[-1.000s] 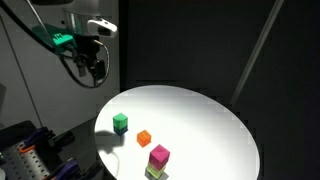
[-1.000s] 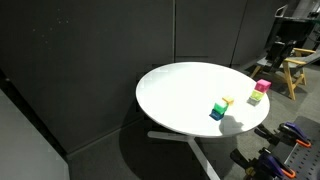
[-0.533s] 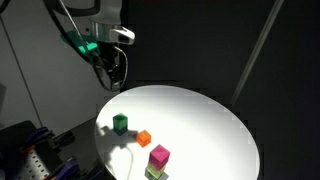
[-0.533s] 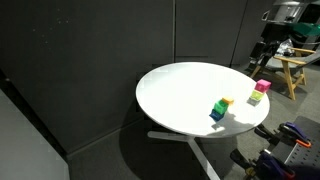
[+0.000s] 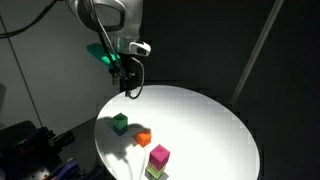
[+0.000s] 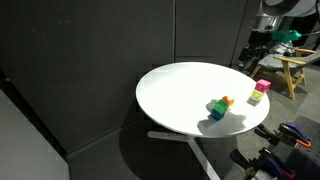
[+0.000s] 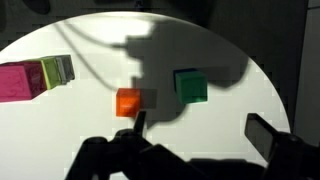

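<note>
My gripper point(image 5: 130, 86) point(image 6: 252, 56) hangs open and empty above the edge of the round white table point(image 5: 205, 115) point(image 6: 180, 90). In the wrist view its two dark fingers point(image 7: 265, 135) stand wide apart around bare tabletop, gripper point(image 7: 200, 130). Just beyond them lie a green cube point(image 7: 190, 86) point(image 5: 120, 123) point(image 6: 217, 109) and an orange cube point(image 7: 128, 101) point(image 5: 144, 138) point(image 6: 226, 101). Further off a magenta cube point(image 7: 20, 82) point(image 5: 159, 155) point(image 6: 262, 87) sits on a yellow-green cube point(image 7: 58, 70) point(image 5: 153, 172). Nothing is touched.
Dark panels stand around the table on some sides. A wooden frame point(image 6: 291, 68) stands behind the arm, and a rack of equipment point(image 5: 30, 150) is below the table's edge. The gripper's shadow point(image 7: 150, 50) falls across the tabletop.
The arm has swung in toward the table and lower, from beside the table to over its rim. The jaws stayed open. The cubes have not moved.
</note>
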### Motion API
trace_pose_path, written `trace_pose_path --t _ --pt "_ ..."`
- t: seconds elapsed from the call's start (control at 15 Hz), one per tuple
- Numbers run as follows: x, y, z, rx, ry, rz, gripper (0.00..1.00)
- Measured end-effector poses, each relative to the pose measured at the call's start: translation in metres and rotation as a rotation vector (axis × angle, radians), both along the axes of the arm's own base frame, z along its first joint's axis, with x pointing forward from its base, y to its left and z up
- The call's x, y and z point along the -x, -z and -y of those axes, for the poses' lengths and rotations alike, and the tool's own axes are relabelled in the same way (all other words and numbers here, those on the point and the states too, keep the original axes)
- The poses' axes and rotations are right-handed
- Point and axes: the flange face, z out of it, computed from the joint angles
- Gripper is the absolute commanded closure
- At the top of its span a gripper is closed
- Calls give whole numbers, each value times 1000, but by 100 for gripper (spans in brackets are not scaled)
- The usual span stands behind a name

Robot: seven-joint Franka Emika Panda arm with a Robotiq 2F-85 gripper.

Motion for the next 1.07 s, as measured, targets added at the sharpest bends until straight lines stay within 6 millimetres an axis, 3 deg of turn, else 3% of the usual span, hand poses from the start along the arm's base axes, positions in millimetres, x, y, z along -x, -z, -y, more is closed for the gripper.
trace_pose_path --t 0.53,0.8,1.07 --pt "-28 41 56 17 88 -68 0" --pt "-29 57 86 22 166 -95 0" --pt "-25 59 112 44 220 -58 0"
